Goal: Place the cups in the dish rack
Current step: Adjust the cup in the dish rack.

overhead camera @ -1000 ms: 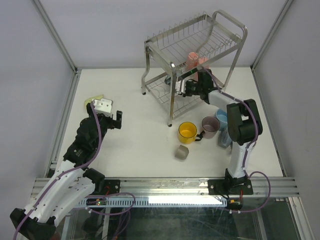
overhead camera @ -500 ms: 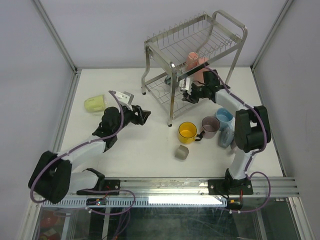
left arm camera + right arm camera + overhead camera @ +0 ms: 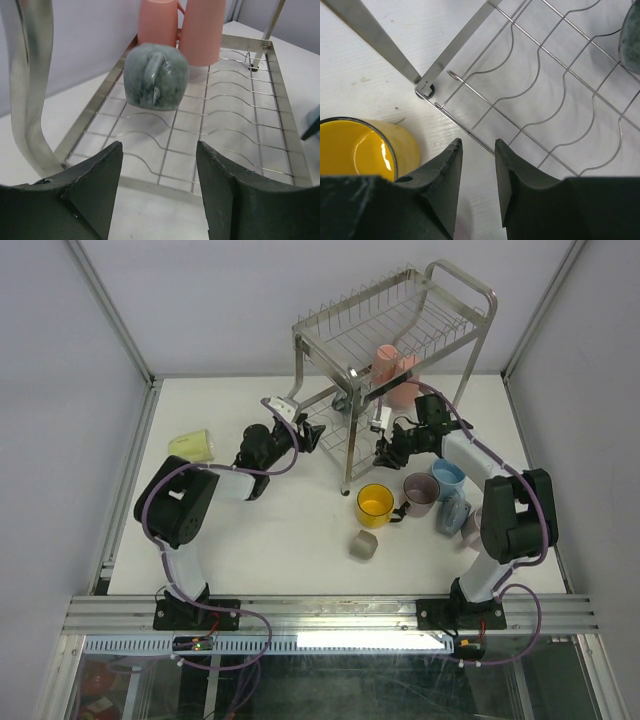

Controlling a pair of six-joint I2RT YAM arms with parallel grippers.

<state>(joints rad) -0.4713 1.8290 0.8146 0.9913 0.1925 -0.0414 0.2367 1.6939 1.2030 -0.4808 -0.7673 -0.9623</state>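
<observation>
Both empty: left claw (image 3: 159, 162) spread, right claw (image 3: 476, 150) barely parted; I'd widen it before straddling the yellow mug (image 3: 365, 147).

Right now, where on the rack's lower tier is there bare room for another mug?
Left wrist view, lower tier: bare wire from the grey-blue mug to the near edge, and all along the right side. Crowded at the far end: two pink mugs right behind the grey-blue one.

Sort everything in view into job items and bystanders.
Job: dish rack; pink cups and grey-blue mug in it; yellow mug, mauve mug, light blue mug, small grey cup, pale green cup.
Not the job: table, aluminium frame.
</observation>
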